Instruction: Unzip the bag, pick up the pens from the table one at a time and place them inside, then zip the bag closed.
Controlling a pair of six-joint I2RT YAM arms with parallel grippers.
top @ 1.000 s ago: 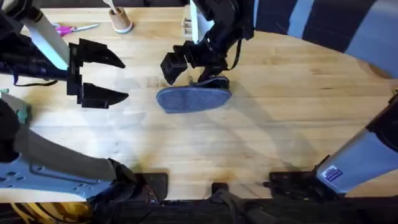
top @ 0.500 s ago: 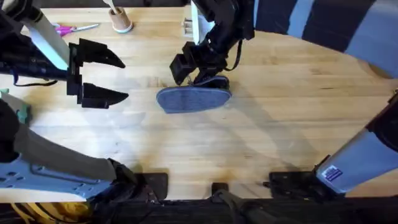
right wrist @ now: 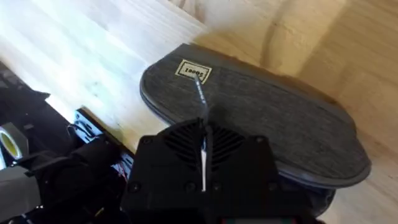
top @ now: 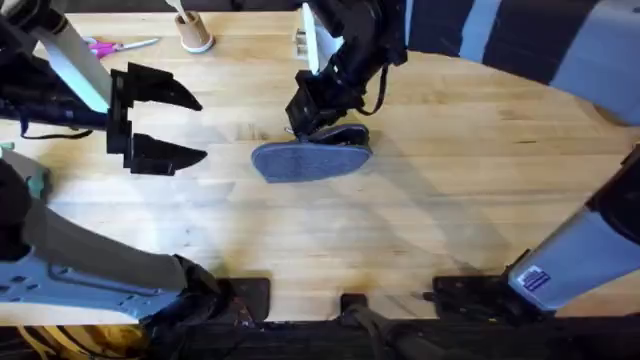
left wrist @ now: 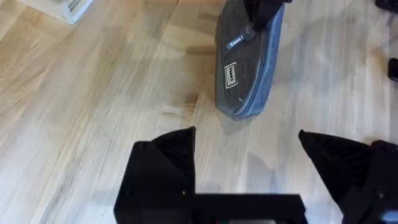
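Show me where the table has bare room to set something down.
Bare wood lies on the table between the pouch and the arm bases, and on the right past the pouch. Crowded: the far left corner with scissors and cup, and the pouch's far edge under the right gripper. The left gripper hovers left of the pouch.

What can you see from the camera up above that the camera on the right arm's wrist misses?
The overhead view alone takes in the open left gripper, pink scissors and a small cup at the table's far side. The right wrist view alone shows the right gripper's fingers shut on a thin metal zipper pull, and a small label. Both show the bag on the wood.
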